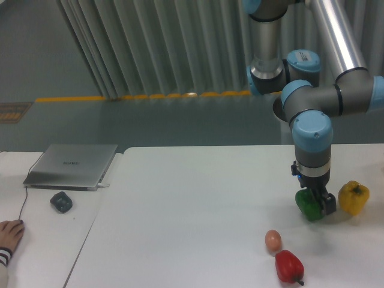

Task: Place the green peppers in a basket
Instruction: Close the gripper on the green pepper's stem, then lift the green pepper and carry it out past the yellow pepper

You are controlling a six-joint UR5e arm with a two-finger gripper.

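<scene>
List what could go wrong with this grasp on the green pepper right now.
1. The gripper sits toward the right side of the green pepper, so the glossy, lobed skin may slip out.
2. The yellow pepper lies close on the right and might get knocked.
3. No basket is in view, so the carry may pass over the egg and red pepper.

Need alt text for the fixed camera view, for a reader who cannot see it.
A robot arm's claw is lowered onto a green pepper on a white table, beside a yellow pepper. Nearer the front lie an egg and red pepper; a laptop sits left.
</scene>
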